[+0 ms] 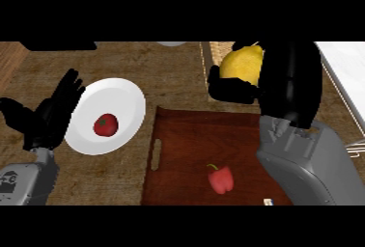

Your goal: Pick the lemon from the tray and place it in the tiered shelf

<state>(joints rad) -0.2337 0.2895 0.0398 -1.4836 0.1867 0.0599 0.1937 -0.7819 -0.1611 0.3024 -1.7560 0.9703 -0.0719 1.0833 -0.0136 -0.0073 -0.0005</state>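
A yellow lemon is held up near the top of the head view, beyond the far edge of the brown tray. My right hand is curled round it, thumb at its left and lower side. The hand hides the lemon's right side. The tiered shelf shows as a white surface with wire rails at the right edge, just right of the hand. My left hand rests open at the left, fingers up, beside a white plate.
A white plate with a red tomato lies left of the tray. A red bell pepper lies on the tray near its front. A tray handle slot faces the plate.
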